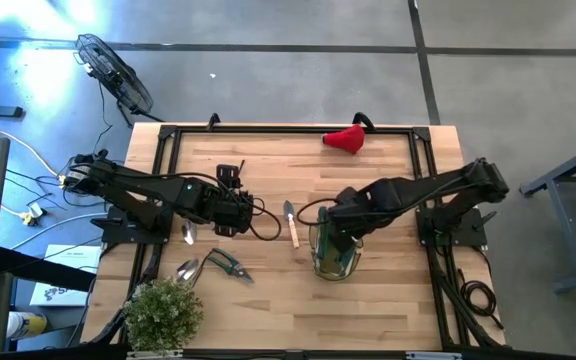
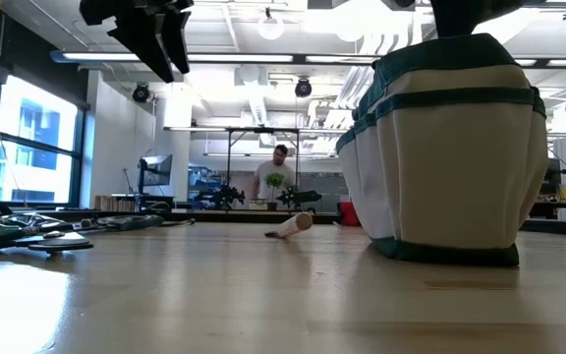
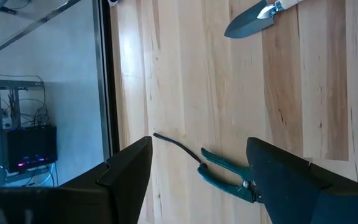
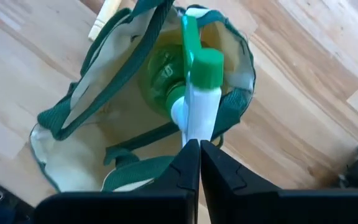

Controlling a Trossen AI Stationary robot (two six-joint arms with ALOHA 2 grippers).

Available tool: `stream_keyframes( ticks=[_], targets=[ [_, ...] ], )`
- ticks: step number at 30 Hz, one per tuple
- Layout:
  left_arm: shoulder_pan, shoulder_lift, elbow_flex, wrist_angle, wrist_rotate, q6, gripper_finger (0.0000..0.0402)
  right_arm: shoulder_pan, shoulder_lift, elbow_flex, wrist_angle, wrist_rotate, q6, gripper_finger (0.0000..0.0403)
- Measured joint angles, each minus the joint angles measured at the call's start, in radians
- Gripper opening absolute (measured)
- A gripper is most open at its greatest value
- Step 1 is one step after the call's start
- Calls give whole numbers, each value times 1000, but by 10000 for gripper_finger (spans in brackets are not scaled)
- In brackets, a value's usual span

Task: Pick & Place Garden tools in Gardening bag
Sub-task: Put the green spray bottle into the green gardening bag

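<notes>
The right claw, fingers pressed together and holding nothing, hovers over the gardening bag, where the green spray bottle stands upright inside. The left claw (fingers wide apart) hangs above the pruners on the surface, their long axis slanting between its fingers; the trowel lies between both arms.

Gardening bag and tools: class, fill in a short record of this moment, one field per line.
bag: upright on the table, mouth open
spray bottle: inside the bag
right gripper: above the bag mouth, fingers shut, bottle just ahead of them
left gripper: raised over the table, open, empty
pruners: lying below the left gripper
trowel: on the table beside the bag
</notes>
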Motion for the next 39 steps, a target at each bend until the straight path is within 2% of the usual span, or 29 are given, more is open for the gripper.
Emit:
stream_keyframes(
  ticks=[19, 25, 33, 39],
  targets=[
    [0, 0, 0, 0, 6, 0, 253, -43, 9, -65, 156, -15, -100, 3],
    [0, 0, 0, 0, 7, 0, 253, -42, 30, -64, 164, -22, -101, 3],
    [0, 0, 0, 1, 7, -3, 253, -22, 70, -63, 177, -89, -95, 3],
    [0, 0, 0, 1, 7, -3, 253, 4, 70, -65, 208, -89, -66, 3]
  ],
)
